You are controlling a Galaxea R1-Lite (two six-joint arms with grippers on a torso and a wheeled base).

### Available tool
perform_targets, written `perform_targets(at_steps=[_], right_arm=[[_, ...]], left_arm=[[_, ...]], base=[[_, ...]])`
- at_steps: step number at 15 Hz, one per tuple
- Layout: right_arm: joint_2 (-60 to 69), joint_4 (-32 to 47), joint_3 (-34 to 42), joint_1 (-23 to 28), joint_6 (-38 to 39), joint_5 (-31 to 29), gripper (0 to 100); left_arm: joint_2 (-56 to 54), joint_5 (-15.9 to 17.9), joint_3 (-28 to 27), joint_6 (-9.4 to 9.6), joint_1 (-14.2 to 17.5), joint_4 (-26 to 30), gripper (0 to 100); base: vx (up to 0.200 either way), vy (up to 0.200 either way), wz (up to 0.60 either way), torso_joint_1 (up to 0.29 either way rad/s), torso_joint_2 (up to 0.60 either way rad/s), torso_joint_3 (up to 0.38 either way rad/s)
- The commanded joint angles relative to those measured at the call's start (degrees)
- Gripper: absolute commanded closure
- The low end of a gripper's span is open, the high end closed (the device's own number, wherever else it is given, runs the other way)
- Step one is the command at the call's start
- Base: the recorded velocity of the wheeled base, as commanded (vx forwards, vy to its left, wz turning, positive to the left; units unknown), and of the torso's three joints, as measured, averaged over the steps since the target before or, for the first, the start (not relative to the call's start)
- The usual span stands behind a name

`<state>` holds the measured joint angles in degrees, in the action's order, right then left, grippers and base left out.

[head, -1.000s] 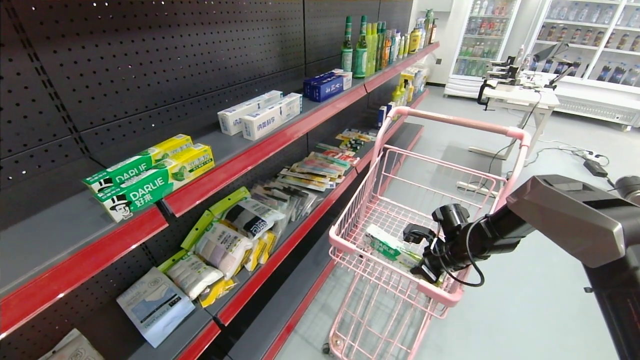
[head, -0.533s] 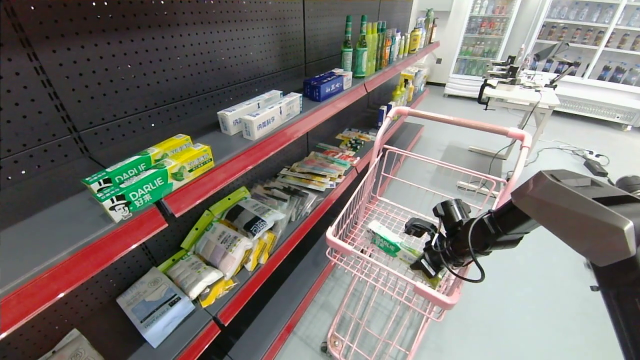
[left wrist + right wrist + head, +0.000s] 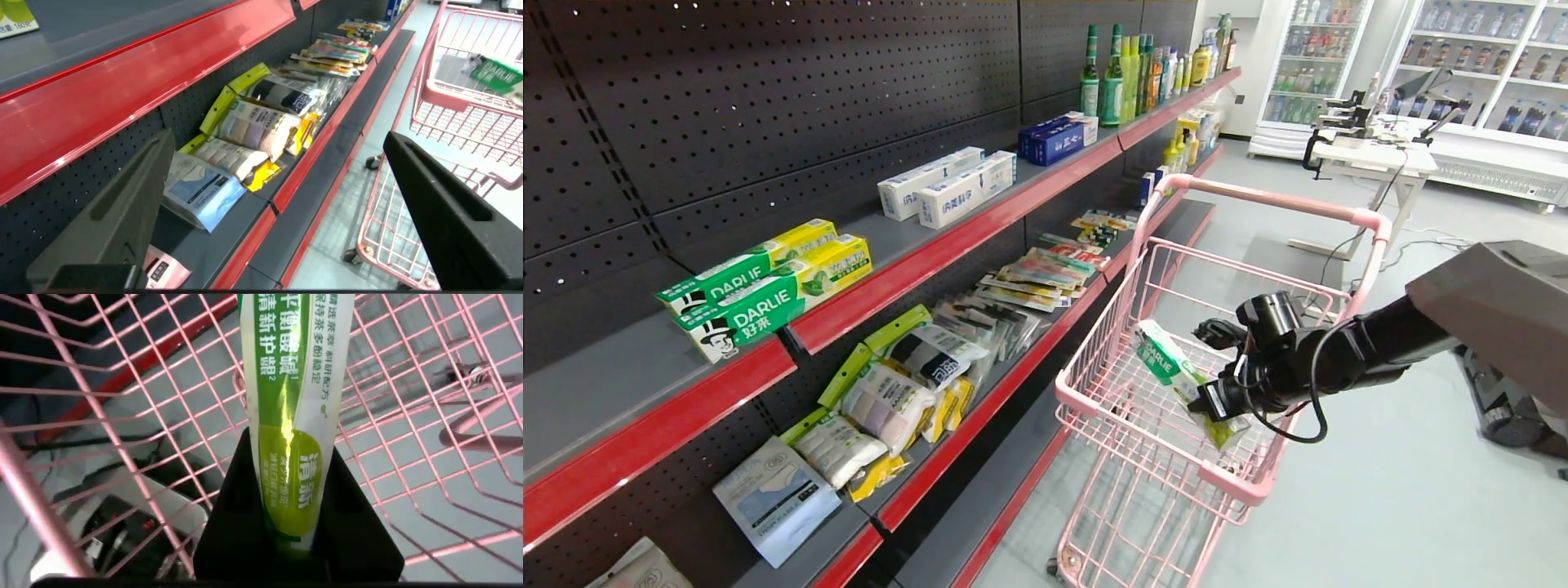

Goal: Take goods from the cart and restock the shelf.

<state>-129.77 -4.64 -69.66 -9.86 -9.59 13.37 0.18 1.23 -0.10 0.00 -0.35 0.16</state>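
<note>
The shelf point(image 3: 931, 253) runs along my left from near to far, with dark pegboard behind it and red edges on its boards. The pink wire cart point(image 3: 1086, 398) stands on the floor just right of it, its handle at the far end.

My right hand point(image 3: 1213, 402) is inside the cart's basket, close to the near right corner. Its fingers are closed on the lower end of a green and white toothpaste box point(image 3: 1164, 359). The box slants up and away to the far left, and its upper end is free above the wire floor. From the wrist, the box point(image 3: 294, 416) runs straight out between my two dark fingers, with the pink mesh behind it.

My left hand point(image 3: 278, 139) is held about level beside the shelf, nearer than the cart. Its fingers are spread wide with nothing between them, and it points along the shelf.

On the top board, two green and yellow toothpaste boxes point(image 3: 768, 286) lie side by side at the near end, touching the red edge. Farther along lie white boxes point(image 3: 947, 189), then blue boxes point(image 3: 1054, 135), then a row of upright bottles point(image 3: 1127, 73) at the far end. On the board below, soft packets point(image 3: 890, 392) are piled near me, and flat card packs point(image 3: 1029, 282) lie in a row beyond them.
</note>
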Motion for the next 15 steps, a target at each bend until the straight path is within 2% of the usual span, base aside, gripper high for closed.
perform_targets(at_steps=[1, 3, 5, 7, 8, 10, 15], right_arm=[[7.6, 1.13, 1.37, -0.42, 4.67, -1.6, 100], [15.16, 3.77, 2.6, -0.77, 8.63, -3.27, 100], [22.19, 6.31, 5.41, -0.86, 8.63, -3.71, 100], [28.61, 6.67, 9.36, -0.77, 8.28, -5.99, 100], [32.91, 6.67, 12.35, -0.42, 8.19, -8.98, 100], [38.54, 6.84, 16.22, -0.16, 8.28, -10.03, 100], [48.91, 10.71, 20.79, -0.68, 8.19, -11.88, 100]], left_arm=[[0.08, 0.0, 0.01, 0.0, 0.0, 0.02, 0], [0.08, 0.0, 0.01, 0.0, 0.0, 0.02, 0], [0.08, 0.0, 0.01, 0.0, 0.0, -0.07, 0], [0.08, 0.0, 0.01, 0.0, 0.0, 0.02, 0], [0.08, 0.0, 0.01, 0.0, 0.0, 0.02, 0], [0.08, 0.0, 0.01, 0.0, 0.0, 0.02, 0], [0.08, 0.0, 0.01, 0.0, 0.0, 0.02, 0]], base=[[0.0, 0.0, 0.0, 0.0, 0.0, 0.0], [0.0, 0.0, 0.0, 0.0, 0.0, 0.0], [0.0, 0.0, 0.0, 0.0, 0.0, 0.0], [0.0, 0.0, 0.0, 0.0, 0.0, 0.0], [0.0, 0.0, 0.0, 0.0, 0.0, 0.0], [0.0, 0.0, 0.0, 0.0, 0.0, 0.0], [0.0, 0.0, 0.0, 0.0, 0.0, 0.0]])
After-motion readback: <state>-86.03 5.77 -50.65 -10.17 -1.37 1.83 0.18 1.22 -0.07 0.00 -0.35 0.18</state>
